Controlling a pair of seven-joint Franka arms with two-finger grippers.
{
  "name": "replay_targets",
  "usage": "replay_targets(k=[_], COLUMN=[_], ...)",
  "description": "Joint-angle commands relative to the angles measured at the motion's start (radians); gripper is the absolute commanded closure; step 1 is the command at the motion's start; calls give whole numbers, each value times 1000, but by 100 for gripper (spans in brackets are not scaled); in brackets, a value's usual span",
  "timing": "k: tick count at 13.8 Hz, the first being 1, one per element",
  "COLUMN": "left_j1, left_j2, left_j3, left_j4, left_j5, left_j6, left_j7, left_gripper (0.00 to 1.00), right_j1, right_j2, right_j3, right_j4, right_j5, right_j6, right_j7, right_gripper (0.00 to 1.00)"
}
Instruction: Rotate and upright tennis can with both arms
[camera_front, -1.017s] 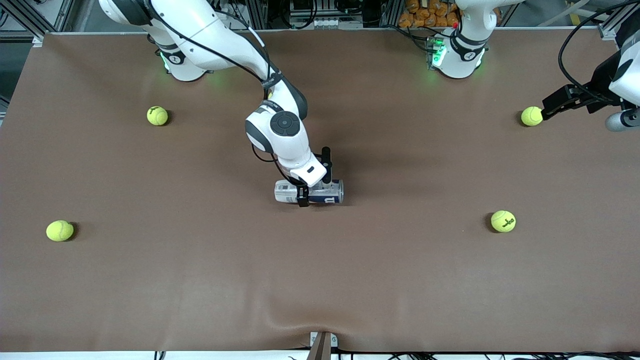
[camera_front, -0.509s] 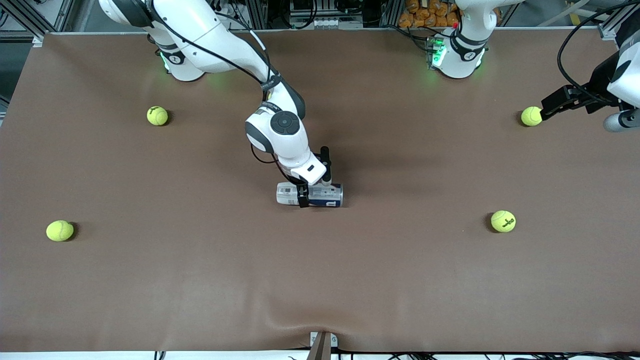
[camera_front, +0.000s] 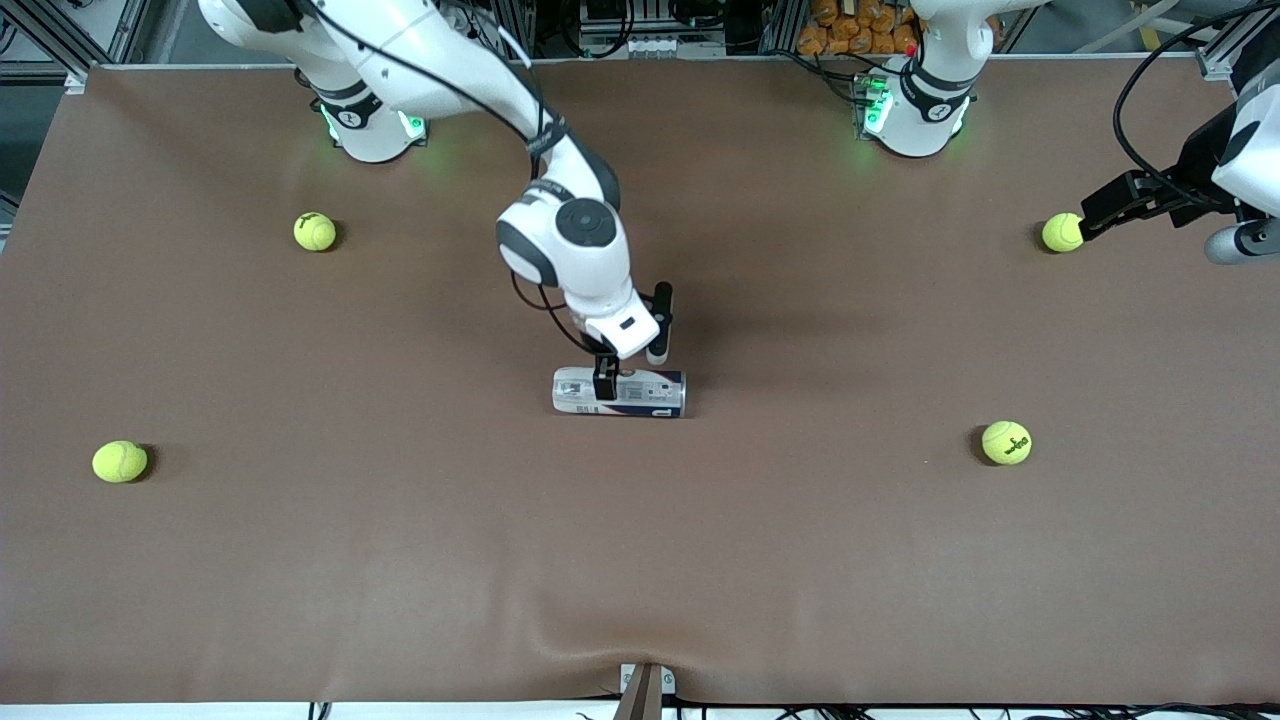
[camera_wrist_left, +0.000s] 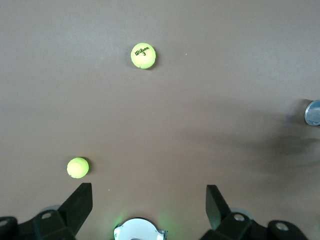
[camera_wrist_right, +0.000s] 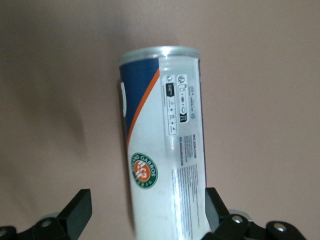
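The tennis can (camera_front: 640, 392) lies on its side at the middle of the table, its long axis running between the two arms' ends. In the right wrist view the can (camera_wrist_right: 162, 150) shows its navy and white label. My right gripper (camera_front: 630, 375) hangs just over the can with its fingers open and straddling it across its width (camera_wrist_right: 147, 210); the can sits close to one finger (camera_wrist_right: 216, 210). My left gripper (camera_front: 1090, 222) is open and empty (camera_wrist_left: 147, 205), high above the table at the left arm's end. The can's silver end (camera_wrist_left: 312, 112) shows in the left wrist view.
Several yellow-green tennis balls lie about: one (camera_front: 1062, 232) below my left gripper, one (camera_front: 1006, 442) nearer the front camera, and two (camera_front: 315, 231) (camera_front: 120, 461) toward the right arm's end. The brown table cover (camera_front: 640, 560) has a wrinkle at its near edge.
My right gripper has risen and drawn back a little toward the bases, off the can's nearer side. The can lies in almost the same place. The left arm has barely moved.
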Motion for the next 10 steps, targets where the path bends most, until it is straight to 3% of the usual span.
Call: replay_targets(k=[1, 6, 8, 10], left_j1=[1, -4, -7, -7], left_j2=[-2, 12, 15, 16], left_j3=[-7, -19, -21, -29], left_j4=[1, 0, -5, -5], left_j5=[-1, -27, -27, -27], left_j6=[-4, -4, -4, -3], left_j7=[5, 5, 5, 5], left_gripper=[0, 0, 0, 0], right_j1=[8, -23, -99, -220], right_j2=[-64, -218, -268, -321], right_j3=[-4, -10, -10, -9], right_j4=[11, 29, 49, 54], right_j5=[-15, -14, -11, 69], right_j6=[-86, -316, -382, -393], right_j7=[107, 376, 407, 408], right_gripper=[0, 0, 0, 0])
